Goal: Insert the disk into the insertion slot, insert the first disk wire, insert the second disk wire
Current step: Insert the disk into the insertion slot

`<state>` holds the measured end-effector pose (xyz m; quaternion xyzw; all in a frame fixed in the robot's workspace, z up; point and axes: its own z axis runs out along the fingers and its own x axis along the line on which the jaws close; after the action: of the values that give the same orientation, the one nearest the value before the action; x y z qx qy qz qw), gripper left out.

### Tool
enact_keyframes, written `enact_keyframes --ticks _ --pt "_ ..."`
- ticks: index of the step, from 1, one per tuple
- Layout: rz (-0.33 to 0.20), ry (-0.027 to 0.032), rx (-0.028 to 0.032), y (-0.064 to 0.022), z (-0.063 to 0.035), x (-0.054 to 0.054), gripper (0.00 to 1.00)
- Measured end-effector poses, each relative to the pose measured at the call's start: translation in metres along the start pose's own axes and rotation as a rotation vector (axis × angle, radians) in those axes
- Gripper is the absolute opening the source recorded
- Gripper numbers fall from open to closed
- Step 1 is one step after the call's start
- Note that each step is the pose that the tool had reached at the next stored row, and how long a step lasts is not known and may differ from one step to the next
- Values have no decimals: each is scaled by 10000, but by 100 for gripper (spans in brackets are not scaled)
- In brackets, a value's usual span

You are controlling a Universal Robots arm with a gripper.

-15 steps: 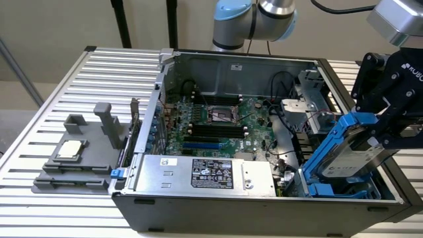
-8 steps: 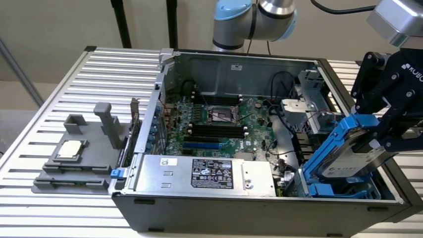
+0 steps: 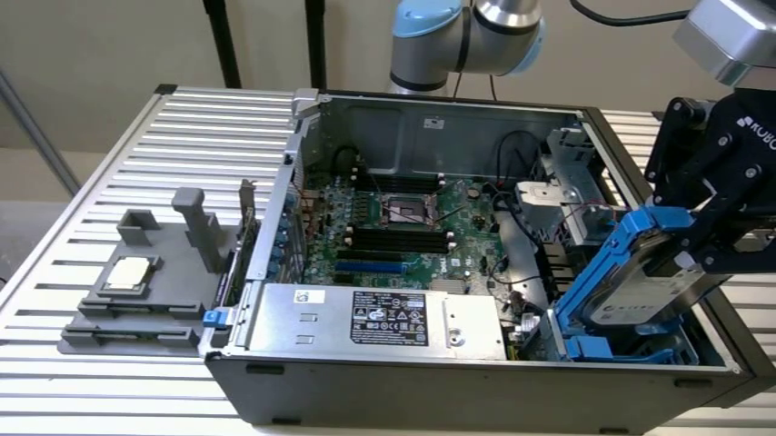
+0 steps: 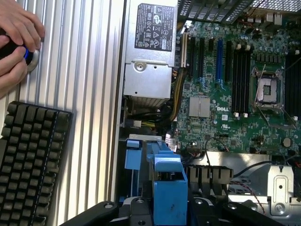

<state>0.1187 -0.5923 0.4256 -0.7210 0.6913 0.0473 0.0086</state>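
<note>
The disk (image 3: 641,277), a silver-grey drive in a bright blue carrier frame, hangs tilted on edge over the near corner of the open computer case on the exterior view's right. My gripper (image 3: 701,243) is shut on it from the outer side, black fingers clamping the carrier. Just beneath it lies the insertion slot (image 3: 612,350), a grey-blue cage with blue clips; the disk's lower edge is at its mouth. In the wrist view the blue carrier (image 4: 167,181) sits between my fingers (image 4: 134,209) above the slot's blue parts (image 4: 132,155). I cannot pick out the disk wires.
A silver labelled power supply box (image 3: 382,318) lies beside the slot, with the motherboard (image 3: 401,222) behind it. A bare metal bracket cage (image 3: 568,195) stands past the slot. A grey fixture (image 3: 140,291) rests on the slatted table. A person's hands (image 4: 16,40) and a keyboard (image 4: 30,162) lie outside the case.
</note>
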Motion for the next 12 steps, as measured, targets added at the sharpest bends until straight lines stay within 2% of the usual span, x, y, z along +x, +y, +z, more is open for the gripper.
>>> enact_keyframes --ticks 5,8,12 --pt "1 19 -1 4 -27 45 33" --pt "3 57 -3 4 -29 66 33" --pt "4 62 -6 4 -22 67 33"
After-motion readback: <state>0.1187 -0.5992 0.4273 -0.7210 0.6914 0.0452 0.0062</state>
